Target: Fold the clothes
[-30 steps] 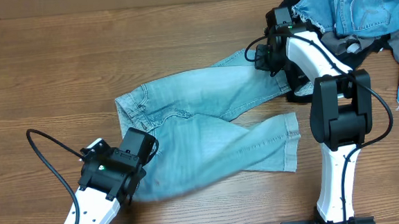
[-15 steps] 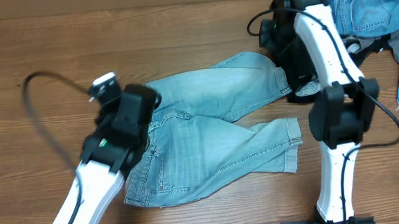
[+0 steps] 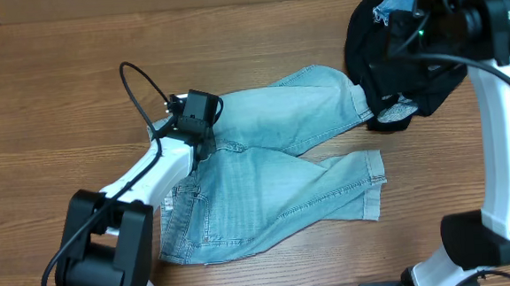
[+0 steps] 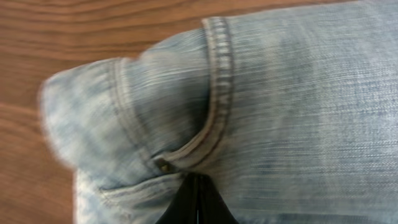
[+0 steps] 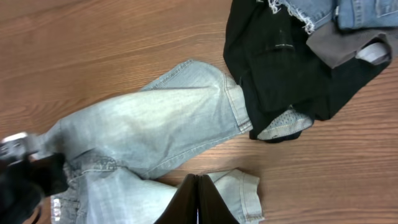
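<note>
Pale blue jeans [image 3: 275, 177] lie flat across the middle of the table, legs pointing right. My left gripper [image 3: 203, 119] is down at their waist end. In the left wrist view its fingers [image 4: 197, 186] are shut, with denim [image 4: 292, 112] puckered at the tips beside the front pocket's rivet. My right gripper [image 5: 198, 183] hangs high over the table, shut with nothing in it. Below it I see the lower leg's hem [image 5: 239, 193]. A black garment [image 3: 392, 55] lies against the upper leg's hem, under frayed denim [image 5: 311, 12] and grey cloth [image 5: 339, 46].
The right arm [image 3: 499, 75] reaches over the heap of clothes at the back right corner. The left arm [image 3: 109, 223] lies along the front left of the wooden table [image 3: 56, 84], its cable [image 3: 136, 84] looping above it.
My left arm swung from the near side of the jeans' waist to its far side and shut there. My right arm lifted away from the upper leg's hem toward the back right.
</note>
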`<act>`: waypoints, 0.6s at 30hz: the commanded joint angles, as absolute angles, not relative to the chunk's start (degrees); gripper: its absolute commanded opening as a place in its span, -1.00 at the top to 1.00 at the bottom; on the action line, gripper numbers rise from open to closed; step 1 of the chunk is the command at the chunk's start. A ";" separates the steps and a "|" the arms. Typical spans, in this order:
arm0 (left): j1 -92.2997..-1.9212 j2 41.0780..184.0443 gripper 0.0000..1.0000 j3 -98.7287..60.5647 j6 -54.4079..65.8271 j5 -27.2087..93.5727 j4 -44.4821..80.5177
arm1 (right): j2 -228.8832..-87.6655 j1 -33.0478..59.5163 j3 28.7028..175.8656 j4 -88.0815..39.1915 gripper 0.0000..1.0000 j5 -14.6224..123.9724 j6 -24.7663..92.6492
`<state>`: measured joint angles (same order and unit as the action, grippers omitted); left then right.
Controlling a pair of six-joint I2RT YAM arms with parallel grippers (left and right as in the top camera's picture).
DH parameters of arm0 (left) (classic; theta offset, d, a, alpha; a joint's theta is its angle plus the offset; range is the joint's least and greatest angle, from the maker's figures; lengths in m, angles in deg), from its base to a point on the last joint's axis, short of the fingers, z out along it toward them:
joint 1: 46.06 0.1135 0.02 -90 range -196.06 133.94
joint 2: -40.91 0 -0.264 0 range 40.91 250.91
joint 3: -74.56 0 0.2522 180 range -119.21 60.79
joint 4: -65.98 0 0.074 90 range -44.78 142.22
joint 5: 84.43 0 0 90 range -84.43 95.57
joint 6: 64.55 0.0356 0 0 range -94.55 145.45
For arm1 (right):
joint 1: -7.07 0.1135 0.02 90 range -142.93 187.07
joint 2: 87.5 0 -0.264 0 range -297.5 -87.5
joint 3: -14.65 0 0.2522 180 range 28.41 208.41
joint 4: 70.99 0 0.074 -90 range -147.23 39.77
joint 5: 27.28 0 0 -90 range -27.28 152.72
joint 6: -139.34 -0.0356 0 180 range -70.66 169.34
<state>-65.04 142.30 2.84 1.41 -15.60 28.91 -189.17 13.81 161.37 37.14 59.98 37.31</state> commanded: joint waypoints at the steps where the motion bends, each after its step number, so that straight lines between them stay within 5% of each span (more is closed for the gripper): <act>1: -64.19 145.82 0.92 3.50 5.02 -12.50 31.84 | -183.44 14.64 161.07 38.45 0.92 59.60 35.73; 18: -46.55 154.97 0.92 0.26 19.53 -5.05 47.99 | -174.92 26.23 124.06 32.83 0.92 59.34 26.42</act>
<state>-50.33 152.02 1.00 16.67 -3.19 48.02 -175.33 24.24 130.64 34.08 59.69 30.31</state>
